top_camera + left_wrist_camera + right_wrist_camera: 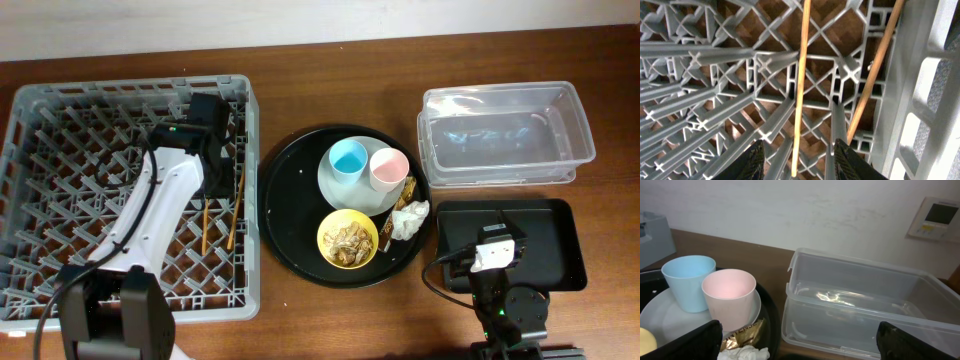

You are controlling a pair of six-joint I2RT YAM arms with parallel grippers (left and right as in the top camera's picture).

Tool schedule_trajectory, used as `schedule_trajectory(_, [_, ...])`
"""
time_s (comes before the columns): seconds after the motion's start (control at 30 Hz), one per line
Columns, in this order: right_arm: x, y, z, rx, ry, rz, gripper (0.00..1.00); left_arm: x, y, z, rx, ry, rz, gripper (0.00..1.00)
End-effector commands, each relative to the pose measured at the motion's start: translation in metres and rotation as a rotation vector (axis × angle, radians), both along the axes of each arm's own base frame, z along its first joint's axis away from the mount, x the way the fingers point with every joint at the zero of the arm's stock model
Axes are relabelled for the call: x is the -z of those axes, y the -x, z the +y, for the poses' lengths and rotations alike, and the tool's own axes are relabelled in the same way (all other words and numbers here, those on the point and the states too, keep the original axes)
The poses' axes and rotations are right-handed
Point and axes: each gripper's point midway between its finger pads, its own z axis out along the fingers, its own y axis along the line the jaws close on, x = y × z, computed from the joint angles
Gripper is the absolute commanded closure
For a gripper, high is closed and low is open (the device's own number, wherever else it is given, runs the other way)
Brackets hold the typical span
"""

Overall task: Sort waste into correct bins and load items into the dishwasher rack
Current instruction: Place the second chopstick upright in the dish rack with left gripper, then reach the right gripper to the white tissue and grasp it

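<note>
Two wooden chopsticks (206,225) (236,208) lie in the right part of the grey dishwasher rack (60,100). My left gripper (799,160) is open and empty just above them; one chopstick (801,75) runs between its fingers, the other (875,70) lies to the right. On the round black tray, a blue cup (348,160) and a pink cup (388,170) stand on the grey-white plate (335,190). The yellow bowl (347,240) holds food scraps. The gold wrapper (402,192) and white tissue (410,220) lie beside it. My right gripper (797,342) is open, over the small black tray (545,240).
The clear tub (505,135) stands at the back right; it also shows in the right wrist view (860,305). The large round black tray (290,200) sits between the rack and the bins. A wall thermostat (935,217) is behind.
</note>
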Motion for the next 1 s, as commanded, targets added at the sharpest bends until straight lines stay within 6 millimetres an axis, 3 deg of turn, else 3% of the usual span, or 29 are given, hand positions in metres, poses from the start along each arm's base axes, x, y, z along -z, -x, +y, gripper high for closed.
schedule_trajectory(0.0, [0.003, 0.000, 0.000, 0.000, -0.004, 0.005, 0.01, -0.035, -0.016, -0.012, -0.012, 0.123, -0.083, 0.56])
schedule_trajectory(0.1, [0.003, 0.000, 0.000, 0.000, -0.004, 0.005, 0.01, -0.082, -0.027, -0.014, -0.052, 0.260, -0.202, 0.54])
schedule_trajectory(0.2, [0.003, 0.000, 0.000, 0.000, -0.004, 0.005, 0.01, -0.124, -0.029, 0.007, -0.140, 0.327, -0.324, 0.51])
schedule_trajectory(0.27, [0.002, 0.000, 0.000, 0.000, -0.004, 0.005, 0.01, -0.142, -0.024, 0.027, -0.193, 0.324, -0.380, 0.01])
schedule_trajectory(0.43, [0.000, 0.000, 0.001, -0.001, -0.004, -0.006, 0.01, -0.156, -0.002, 0.056, -0.271, 0.309, -0.399, 0.01])
schedule_trajectory(0.6, [0.002, 0.000, 0.001, -0.003, -0.004, 0.002, 0.01, -0.156, -0.002, 0.059, -0.279, 0.307, -0.401, 0.01])
schedule_trajectory(0.63, [0.000, 0.001, 0.010, -0.055, -0.023, -0.003, 0.01, -0.156, -0.002, 0.059, -0.279, 0.307, -0.401, 0.01])
schedule_trajectory(0.73, [-0.012, 0.009, 0.047, -0.275, -0.085, -0.037, 0.01, -0.156, -0.002, 0.059, -0.279, 0.307, -0.400, 0.01])
schedule_trajectory(0.83, [-0.024, 0.010, 0.048, -0.281, -0.166, -0.068, 0.01, -0.156, -0.002, 0.059, -0.279, 0.307, -0.401, 0.01])
schedule_trajectory(0.97, [-0.062, 0.015, 0.042, -0.248, -0.323, -0.093, 0.01, -0.156, -0.002, 0.059, -0.278, 0.307, -0.400, 0.01])
